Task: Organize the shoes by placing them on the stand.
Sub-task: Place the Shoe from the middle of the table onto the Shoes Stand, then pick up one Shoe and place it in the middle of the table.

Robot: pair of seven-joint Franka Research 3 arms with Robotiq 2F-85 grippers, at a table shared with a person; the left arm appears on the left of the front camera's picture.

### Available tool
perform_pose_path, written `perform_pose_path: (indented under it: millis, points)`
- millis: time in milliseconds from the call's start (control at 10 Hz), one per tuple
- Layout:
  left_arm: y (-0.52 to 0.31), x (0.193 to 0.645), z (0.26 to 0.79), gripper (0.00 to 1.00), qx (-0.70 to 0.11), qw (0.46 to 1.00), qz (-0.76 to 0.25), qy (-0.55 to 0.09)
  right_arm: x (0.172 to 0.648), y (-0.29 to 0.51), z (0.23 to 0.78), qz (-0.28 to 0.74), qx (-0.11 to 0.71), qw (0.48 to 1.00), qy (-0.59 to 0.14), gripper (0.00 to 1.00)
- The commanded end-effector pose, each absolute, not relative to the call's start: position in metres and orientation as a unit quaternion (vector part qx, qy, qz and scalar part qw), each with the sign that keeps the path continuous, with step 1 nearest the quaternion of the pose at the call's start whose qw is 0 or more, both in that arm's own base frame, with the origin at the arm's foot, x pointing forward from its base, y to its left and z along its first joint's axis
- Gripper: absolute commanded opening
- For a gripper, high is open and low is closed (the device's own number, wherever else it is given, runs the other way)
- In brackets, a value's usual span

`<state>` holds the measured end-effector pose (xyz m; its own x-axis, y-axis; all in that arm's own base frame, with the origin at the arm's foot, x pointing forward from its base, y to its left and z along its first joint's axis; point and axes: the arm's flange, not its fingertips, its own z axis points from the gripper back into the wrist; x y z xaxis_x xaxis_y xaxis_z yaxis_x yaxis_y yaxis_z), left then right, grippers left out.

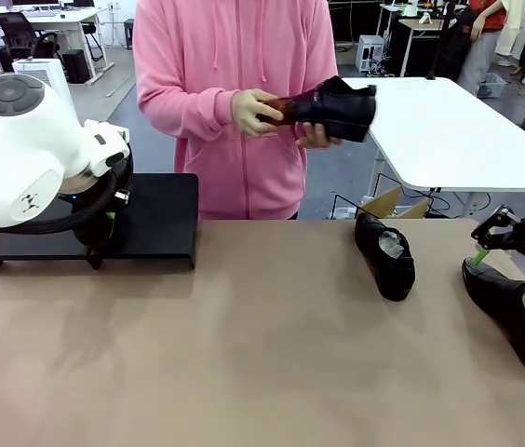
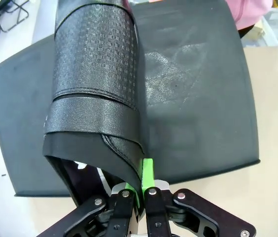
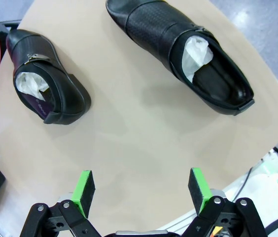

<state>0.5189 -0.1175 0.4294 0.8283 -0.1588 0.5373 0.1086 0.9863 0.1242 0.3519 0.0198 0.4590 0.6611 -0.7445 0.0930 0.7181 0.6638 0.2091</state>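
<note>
Placing step, first of four by the looks of it

Left gripper (image 2: 140,183) is clamped on the heel rim of a glossy black leather dress shoe (image 2: 94,74) over the low flat black rectangular stand (image 2: 198,98) at the tan table (image 1: 244,354)'s far left edge; next up is probably lowering and letting go. Right gripper (image 3: 141,190) hangs spread wide above a second shoe (image 3: 154,24) and a third shoe (image 3: 30,49) near the right edge, both stuffed with white paper (image 3: 198,52). The person's hand (image 1: 249,112) holds the fourth shoe (image 1: 342,110).

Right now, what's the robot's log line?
left gripper: shut on shoe at stand | right gripper: open over table | person: holds another shoe

Front camera faces person (image 1: 235,102) (wrists downward).
</note>
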Motion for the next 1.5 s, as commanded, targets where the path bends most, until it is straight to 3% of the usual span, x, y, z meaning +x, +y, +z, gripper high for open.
perform_pose_path:
  millis: [0, 200, 500, 800, 1000, 1100, 1400]
  points:
    - [-0.122, 0.531, 0.427, 0.0, 0.051, 0.952, -0.06, -0.295, 0.351, 0.021, 0.459, -0.403, 0.075, 0.908, -0.088, 1.0]
    - [-0.12, 0.535, 0.422, 0.0, 0.046, 0.954, -0.052, -0.291, 0.351, 0.021, 0.459, -0.403, 0.075, 0.908, -0.088, 1.0]
    - [-0.122, 0.536, 0.421, 0.53, 0.046, 0.952, -0.055, -0.297, 0.351, 0.021, 0.459, -0.403, 0.075, 0.908, -0.088, 1.0]
    - [-0.125, 0.527, 0.428, 0.53, 0.044, 0.947, -0.058, -0.313, 0.351, 0.021, 0.459, -0.403, 0.075, 0.908, -0.088, 1.0]
    - [-0.129, 0.497, 0.452, 0.53, 0.018, 0.939, -0.031, -0.342, 0.351, 0.021, 0.459, -0.403, 0.075, 0.908, -0.088, 1.0]
    - [-0.124, 0.53, 0.433, 0.53, 0.033, 0.95, -0.062, -0.305, 0.351, 0.021, 0.459, -0.403, 0.075, 0.908, -0.088, 1.0]
    - [-0.124, 0.53, 0.433, 0.53, 0.033, 0.95, -0.062, -0.305, 0.351, 0.021, 0.459, -0.403, 0.075, 0.908, -0.088, 1.0]
